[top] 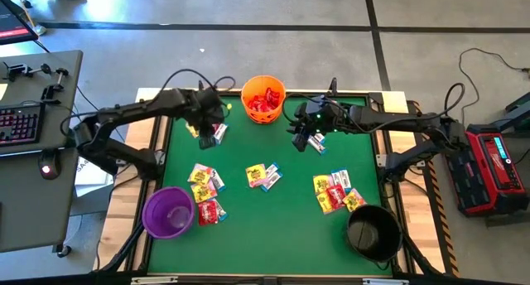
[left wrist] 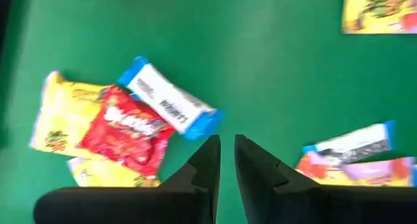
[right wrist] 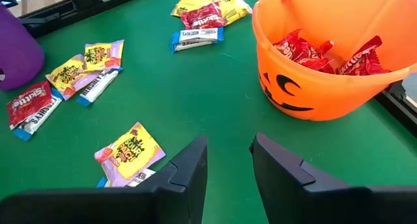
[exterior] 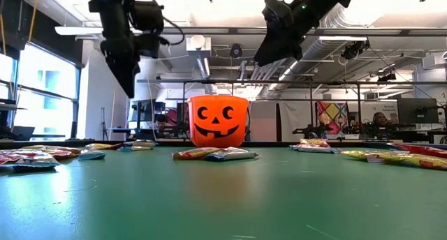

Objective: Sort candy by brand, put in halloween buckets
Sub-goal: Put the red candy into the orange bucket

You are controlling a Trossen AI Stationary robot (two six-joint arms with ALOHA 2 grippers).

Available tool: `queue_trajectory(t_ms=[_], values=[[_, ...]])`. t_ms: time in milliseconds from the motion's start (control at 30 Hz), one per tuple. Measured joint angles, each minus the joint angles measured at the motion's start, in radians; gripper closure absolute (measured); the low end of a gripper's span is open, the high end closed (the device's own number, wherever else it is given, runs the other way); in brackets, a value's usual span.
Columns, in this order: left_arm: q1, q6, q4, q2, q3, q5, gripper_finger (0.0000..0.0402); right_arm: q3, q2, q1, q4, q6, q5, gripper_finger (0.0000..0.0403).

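Observation:
The orange pumpkin-face bucket (top: 263, 99) stands at the table's far edge with red packets (right wrist: 313, 51) inside. The purple bucket (top: 168, 211) is near left, the black bucket (top: 373, 232) near right. Candy lies flat on the green table in small heaps (top: 204, 182) (top: 262, 176) (top: 335, 192). My left gripper (left wrist: 225, 162) hangs over a heap left of the orange bucket, pointing down, its fingers a narrow gap apart and empty; a red packet (left wrist: 127, 129), a white-blue one (left wrist: 171, 100) and a yellow one (left wrist: 62, 113) lie below. My right gripper (right wrist: 228, 159) hovers open and empty right of the orange bucket.
More packets lie under the right gripper (top: 315, 142) and beside the purple bucket (top: 209, 210). The green mat between the heaps is bare (top: 281, 227). A wooden rim (top: 396, 103) frames the table. A desk with a keyboard (top: 21, 123) stands off the left side.

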Motion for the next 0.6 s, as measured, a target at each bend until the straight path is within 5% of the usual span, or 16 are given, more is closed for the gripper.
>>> queue_trajectory(t_ms=[300,600], values=[[0.051,0.059,-0.038,0.053,0.0,0.065,0.0291,0.0,0.0,0.0,-0.022,0.003,0.0,0.0292],[-0.192,0.25,-0.046,0.036,0.0,0.22,0.0244,0.0,0.001,0.001,-0.04,0.007,0.0,0.0292]])
